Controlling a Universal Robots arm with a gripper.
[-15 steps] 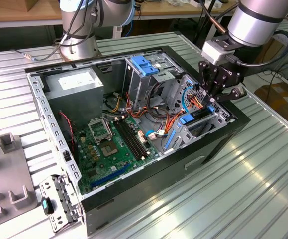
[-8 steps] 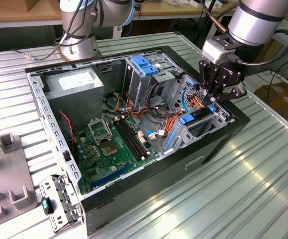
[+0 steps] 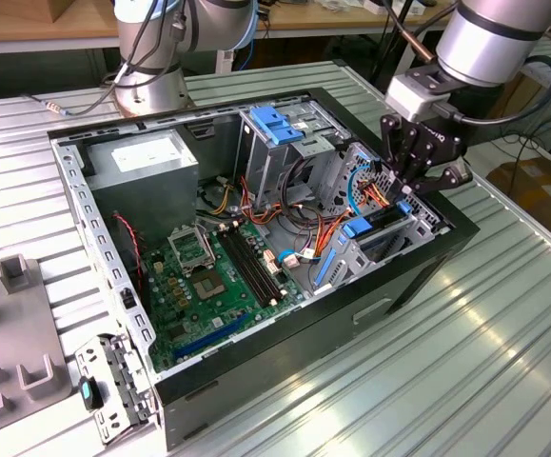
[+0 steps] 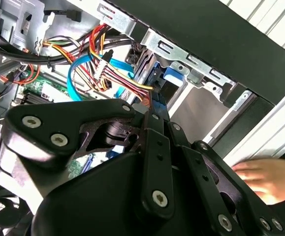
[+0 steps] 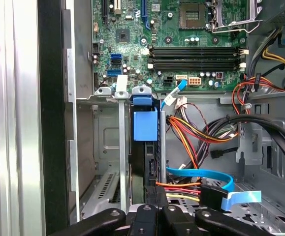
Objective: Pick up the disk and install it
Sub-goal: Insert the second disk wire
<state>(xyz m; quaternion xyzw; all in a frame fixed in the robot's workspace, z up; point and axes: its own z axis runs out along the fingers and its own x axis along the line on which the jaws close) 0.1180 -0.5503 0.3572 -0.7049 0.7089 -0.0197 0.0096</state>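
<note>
Disk [image 5: 145, 147] stands on edge in your case's corner bay, for sliding | gripper [image 3: 418, 181] directly above it, grip unclear.

Ribbed metal tabletop [image 3: 465, 362] catching soft glare, wooden workbench [image 3: 28, 24] behind, cardboard box [image 3: 541, 186] on the floor

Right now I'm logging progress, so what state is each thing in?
Open black computer case: side panel off, lying flat.
Black disk with blue rails: standing on edge in the drive bay slot.
Black gripper: down at the disk's end.
Processor socket: empty.
Memory slots: unfilled.
</note>
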